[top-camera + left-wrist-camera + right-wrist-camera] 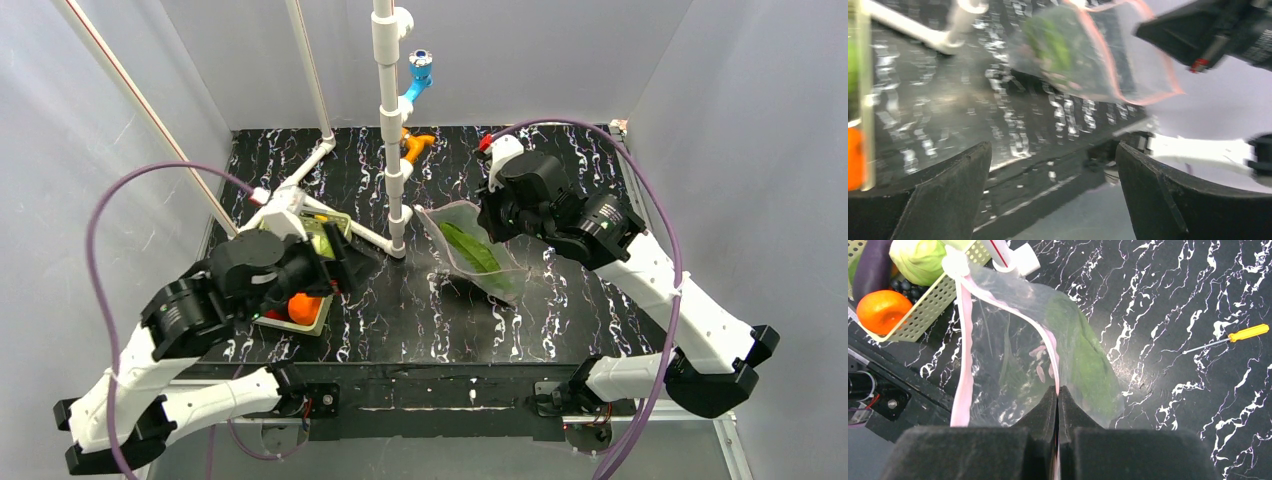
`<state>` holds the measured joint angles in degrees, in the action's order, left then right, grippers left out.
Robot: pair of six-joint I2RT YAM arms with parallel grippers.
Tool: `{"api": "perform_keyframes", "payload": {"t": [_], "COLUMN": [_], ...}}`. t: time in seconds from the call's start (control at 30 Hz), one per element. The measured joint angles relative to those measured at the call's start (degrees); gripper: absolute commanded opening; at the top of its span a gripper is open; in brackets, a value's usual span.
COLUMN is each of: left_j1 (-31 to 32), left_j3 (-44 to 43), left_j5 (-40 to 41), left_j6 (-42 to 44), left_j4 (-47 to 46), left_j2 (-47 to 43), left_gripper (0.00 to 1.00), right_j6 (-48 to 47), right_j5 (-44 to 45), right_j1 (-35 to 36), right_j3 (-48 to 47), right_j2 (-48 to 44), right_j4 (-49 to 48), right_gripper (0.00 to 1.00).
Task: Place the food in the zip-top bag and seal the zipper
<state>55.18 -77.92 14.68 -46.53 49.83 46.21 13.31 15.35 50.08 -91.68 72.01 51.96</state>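
The clear zip-top bag (478,262) lies mid-table with a green leaf (468,248) inside it. My right gripper (497,215) is shut on one pink zipper strip (1049,347) of the bag (1008,360). The other strip (964,340) hangs apart from it, so the mouth stands open. The leaf (1085,357) shows through the plastic. My left gripper (1053,147) is open and empty, above the table between basket and bag (1073,55). The orange ball (883,310), a green round fruit (918,257) and a purple piece (870,267) sit in the basket.
The pale green slatted basket (322,318) stands at the left under my left arm. A white pipe frame (390,120) rises from the table's middle back, its foot next to the bag. A yellow-handled screwdriver (1248,332) lies on the black marbled table.
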Motion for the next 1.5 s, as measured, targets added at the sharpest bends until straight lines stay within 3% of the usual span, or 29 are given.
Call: {"api": "perform_keyframes", "payload": {"t": [0.2, 0.4, 0.67, 0.9, 1.23, 1.5], "left_j1": [-0.06, -4.53, -19.99, -23.2, -24.8, -32.88], "left_j3": [-0.61, 4.3, 16.66, 22.59, 28.41, 29.9], "left_j5": [14.66, 22.58, 17.19, 14.92, 14.35, 9.61], "left_j6": [0.95, 2.99, 10.97, 10.62, 9.65, 12.87], "left_j4": [16.11, 23.99, 16.87, 13.71, 9.51, 4.69], "left_j2": [-2.54, 3.51, 6.66, 8.43, 10.94, 9.39], "left_gripper": [0.98, 0.98, 0.98, 0.94, 0.76, 0.55], "right_j6": [-0.04, 0.02, 0.59, 1.43, 1.52, 1.52], "right_j5": [-0.02, -0.21, -1.24, -2.1, -2.27, -3.21], "right_j1": [-0.25, -0.25, -0.44, -0.47, -0.47, -0.52], "right_j3": [0.0, 0.45, 0.47, 0.5, 0.72, 0.74], "right_j2": [-0.92, -3.53, -4.45, -4.58, -4.6, -4.6], "right_j4": [0.04, 0.14, 0.56, 0.6, 0.59, 0.57], "right_gripper": [0.01, 0.01, 0.01, 0.01, 0.01, 0.01]}}
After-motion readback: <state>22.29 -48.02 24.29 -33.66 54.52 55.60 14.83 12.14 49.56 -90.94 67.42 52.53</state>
